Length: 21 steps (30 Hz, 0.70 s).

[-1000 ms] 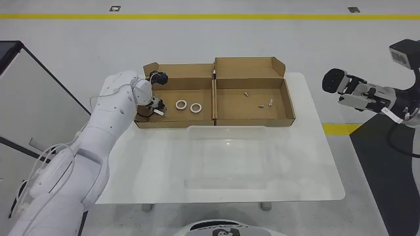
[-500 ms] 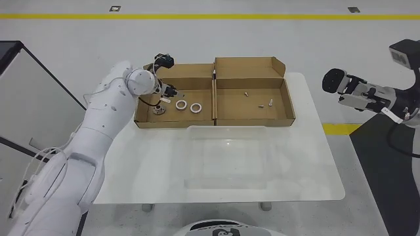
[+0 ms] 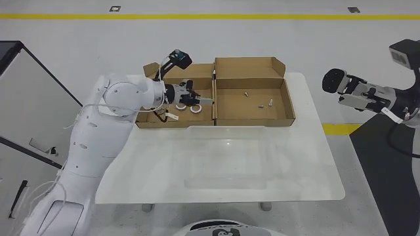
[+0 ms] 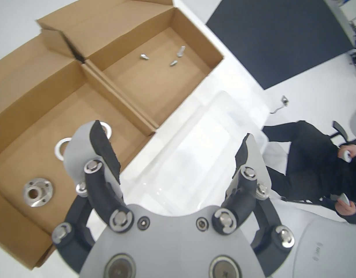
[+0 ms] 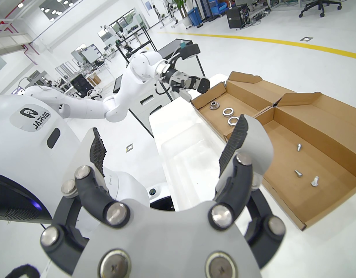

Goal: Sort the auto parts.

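Seeing flange (image 4: 38, 193) lying flat at the end of the left box (image 4: 21, 88), two rings (image 4: 60, 147) just beside it, three bolts (image 4: 173, 62) in the right box (image 4: 192, 40), left gripper (image 4: 172, 133) hanging wide and empty above the rings, far nearer than right gripper (image 5: 169, 125), also gaping, well off the table (image 3: 315, 157).

In the left wrist view, a dark-padded finger (image 4: 105, 151) of the left pincer (image 4: 171, 130) covers most of one flat silver metal ring (image 4: 109, 128) and part of a second silver ring (image 4: 57, 149). The left brown cardboard box (image 4: 27, 111) runs off that picture's edge. From above, the small silver bolts (image 3: 270, 102) are too small to tell their kind.
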Each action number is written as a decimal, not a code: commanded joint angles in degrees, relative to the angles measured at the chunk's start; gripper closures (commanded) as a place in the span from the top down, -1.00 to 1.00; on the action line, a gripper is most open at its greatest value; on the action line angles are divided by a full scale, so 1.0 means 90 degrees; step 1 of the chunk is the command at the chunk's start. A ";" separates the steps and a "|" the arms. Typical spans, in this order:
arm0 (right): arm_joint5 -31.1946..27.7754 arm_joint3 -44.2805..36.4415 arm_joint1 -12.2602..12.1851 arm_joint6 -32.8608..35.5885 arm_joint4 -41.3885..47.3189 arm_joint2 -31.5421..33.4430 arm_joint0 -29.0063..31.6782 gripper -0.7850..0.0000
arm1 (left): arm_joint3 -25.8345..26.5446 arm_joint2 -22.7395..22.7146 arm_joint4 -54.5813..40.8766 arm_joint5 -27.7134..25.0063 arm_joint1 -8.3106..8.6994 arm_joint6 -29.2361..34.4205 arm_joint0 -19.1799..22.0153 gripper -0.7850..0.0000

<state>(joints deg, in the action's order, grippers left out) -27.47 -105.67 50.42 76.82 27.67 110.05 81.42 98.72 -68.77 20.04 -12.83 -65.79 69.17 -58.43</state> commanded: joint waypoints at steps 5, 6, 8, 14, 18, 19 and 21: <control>0.0000 0.0000 0.0000 0.0000 0.0000 0.0000 0.0000 1.00 | 0.1101 -0.0603 -0.1306 0.0167 0.0101 -0.0103 -0.0755 1.00; 0.0000 0.0000 0.0000 0.0000 0.0000 0.0000 0.0000 1.00 | 0.1298 -0.0701 -0.1479 0.0188 0.0119 -0.0109 -0.0875 1.00; 0.0000 0.0000 0.0000 0.0000 0.0000 0.0000 0.0000 1.00 | 0.1637 -0.0894 -0.1745 0.0241 0.0156 -0.0080 -0.1104 1.00; 0.0000 0.0000 0.0000 0.0000 0.0000 0.0000 0.0000 1.00 | 0.2424 -0.1433 -0.2474 0.0560 0.0257 0.0101 -0.1643 1.00; 0.0000 0.0000 0.0000 0.0000 0.0000 0.0000 0.0000 1.00 | 0.2496 -0.1521 -0.2639 0.0600 0.0269 0.0102 -0.1695 1.00; 0.0000 0.0000 0.0000 0.0000 0.0000 0.0000 0.0000 1.00 | 0.2498 -0.1526 -0.2649 0.0603 0.0270 0.0100 -0.1698 1.00; 0.0000 0.0000 0.0000 0.0000 0.0000 0.0000 0.0000 1.00 | 0.2492 -0.1520 -0.2632 0.0600 0.0269 0.0095 -0.1694 1.00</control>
<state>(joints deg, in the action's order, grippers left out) -27.47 -105.66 50.42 76.82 27.67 110.05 81.42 121.13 -82.43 -3.61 -7.44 -63.37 70.02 -73.66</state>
